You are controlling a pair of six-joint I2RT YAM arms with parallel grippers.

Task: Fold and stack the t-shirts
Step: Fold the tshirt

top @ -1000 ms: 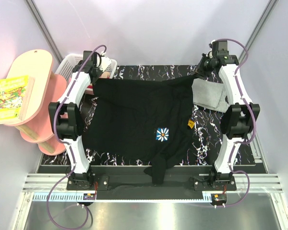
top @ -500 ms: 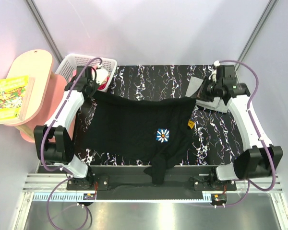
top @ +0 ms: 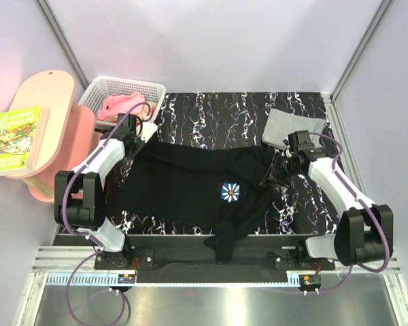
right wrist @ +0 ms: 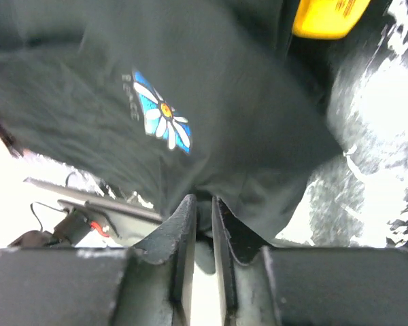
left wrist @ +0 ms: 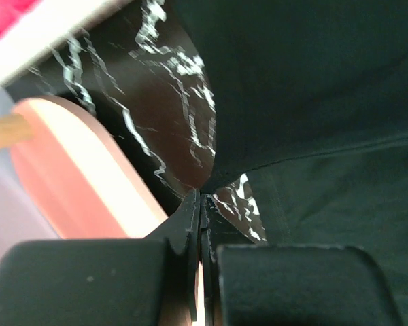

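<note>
Looks mid-fold on the soft black daisy-print t-shirt (top: 190,187) spread across the black marbled table (top: 211,109): left gripper (left wrist: 201,204) pinched tight on its far corner, right gripper (right wrist: 202,204) barely parted at the other edge, can't tell if it's holding, so I'd guess laying it flat comes next.

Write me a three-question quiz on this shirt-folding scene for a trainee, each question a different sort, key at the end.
1. True or false: the grey shirt lies in the basket.
2. What does the left gripper pinch? A) the book B) the black shirt C) the pink cloth
3. Fill in: the print on the black shirt is a ____.
Key: 1 false, it lies on the table; 2 B; 3 daisy.
</note>
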